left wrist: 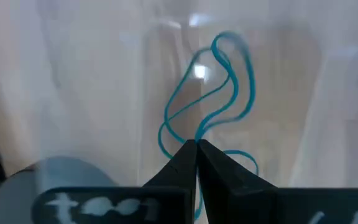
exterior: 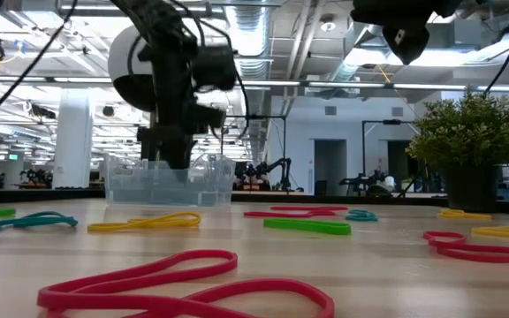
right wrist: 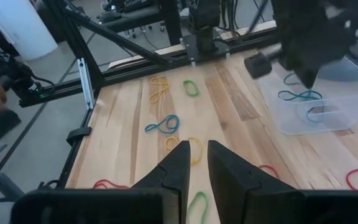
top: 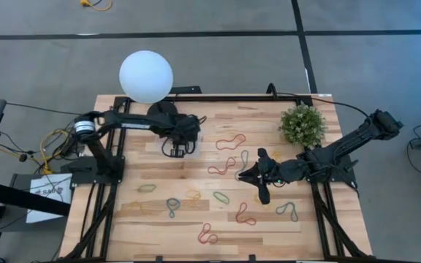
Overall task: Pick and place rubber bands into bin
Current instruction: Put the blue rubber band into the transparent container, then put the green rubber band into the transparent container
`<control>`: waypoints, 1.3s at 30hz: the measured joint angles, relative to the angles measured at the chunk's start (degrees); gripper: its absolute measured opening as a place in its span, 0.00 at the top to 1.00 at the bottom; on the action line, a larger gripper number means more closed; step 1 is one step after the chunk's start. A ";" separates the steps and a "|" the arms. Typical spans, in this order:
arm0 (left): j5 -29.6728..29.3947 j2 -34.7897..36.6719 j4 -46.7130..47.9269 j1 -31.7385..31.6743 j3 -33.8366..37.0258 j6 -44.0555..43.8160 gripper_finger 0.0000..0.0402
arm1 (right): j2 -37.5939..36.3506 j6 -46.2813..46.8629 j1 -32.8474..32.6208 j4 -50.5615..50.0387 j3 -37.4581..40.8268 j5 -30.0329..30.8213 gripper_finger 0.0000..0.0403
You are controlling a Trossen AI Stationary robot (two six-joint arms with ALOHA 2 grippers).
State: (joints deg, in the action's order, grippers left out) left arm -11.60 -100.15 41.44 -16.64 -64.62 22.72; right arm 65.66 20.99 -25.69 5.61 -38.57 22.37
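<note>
Rubber bands (top: 229, 141), thin floppy loops in red, orange, yellow, green and blue-grey, lie scattered over the wooden bench (top: 283, 234) in the high view. I have the left hand (top: 176, 144) directly over the small clear plastic bin (top: 175, 150), which sits beside the white globe lamp (top: 146, 76); I judge this is the drop point, so the arm reaches out along the bench's far side with its wrist turned down. The right arm stretches in from the right, its right hand (top: 248, 175) high above the bands in front of the small green potted plant (top: 302, 124).

From the low view, the left hand (exterior: 171, 152) hangs straight down into the bin (exterior: 168, 180), and bands cover the bench in front.

Through the left wrist view, my fingers (left wrist: 178, 167) are pressed together on a blue-grey band (left wrist: 219, 93), whose loops dangle past the tips against the bin's clear wall and floor.

In the right wrist view, the right hand (right wrist: 197, 155) points out over the bench with its fingers slightly parted and nothing between them. Beyond it the bin (right wrist: 340, 109) already holds blue-grey loops under the left arm.
</note>
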 joint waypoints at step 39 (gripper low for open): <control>-1.53 -4.06 19.22 1.40 -15.46 -8.06 0.76 | 0.00 0.00 0.00 -0.04 0.00 0.00 0.88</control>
State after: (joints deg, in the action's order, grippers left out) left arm -13.12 -104.21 60.66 -15.25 -80.08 14.66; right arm 65.67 20.99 -25.69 5.56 -38.57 22.37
